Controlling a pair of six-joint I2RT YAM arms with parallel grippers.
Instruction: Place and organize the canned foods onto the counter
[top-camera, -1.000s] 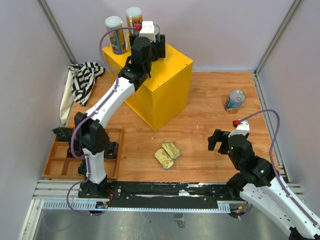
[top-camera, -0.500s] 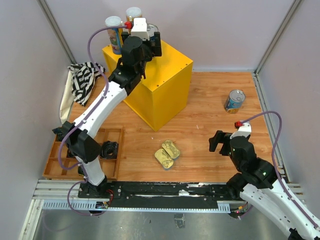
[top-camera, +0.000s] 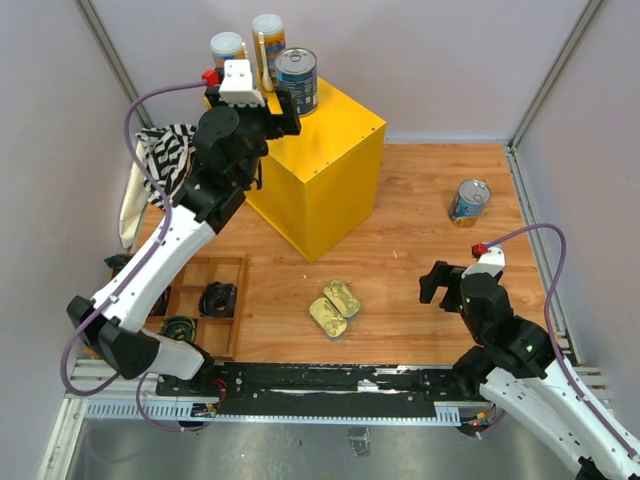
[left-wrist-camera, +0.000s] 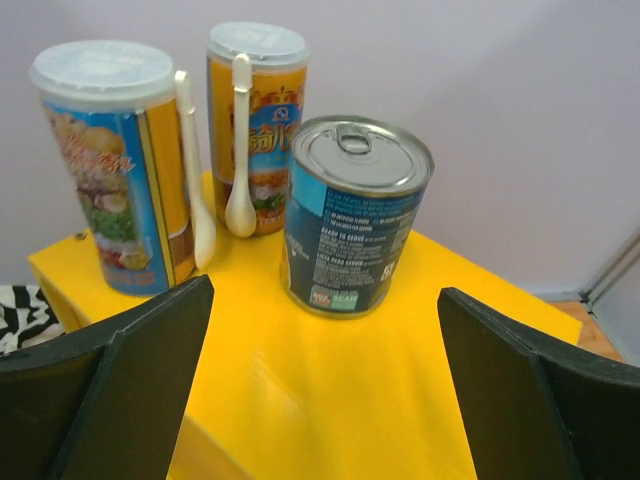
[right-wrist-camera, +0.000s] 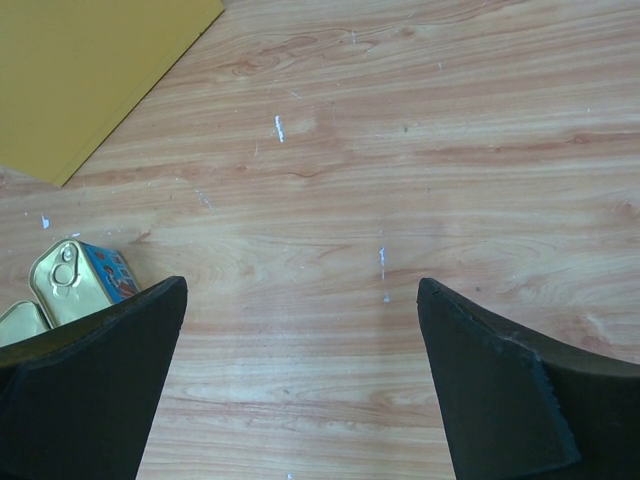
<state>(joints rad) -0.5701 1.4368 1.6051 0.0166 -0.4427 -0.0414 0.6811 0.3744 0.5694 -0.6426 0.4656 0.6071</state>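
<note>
Left wrist, silver-topped cylindrical can (left-wrist-camera: 352, 220), smooth yellow boxy counter (left-wrist-camera: 330, 400)

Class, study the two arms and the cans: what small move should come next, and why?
Probably the right gripper should reach toward the blue can on the wooden table. Its jaws stand open and empty, that can is on this arm's side, and it is not yet on the yellow counter, where three cans already stand.
</note>
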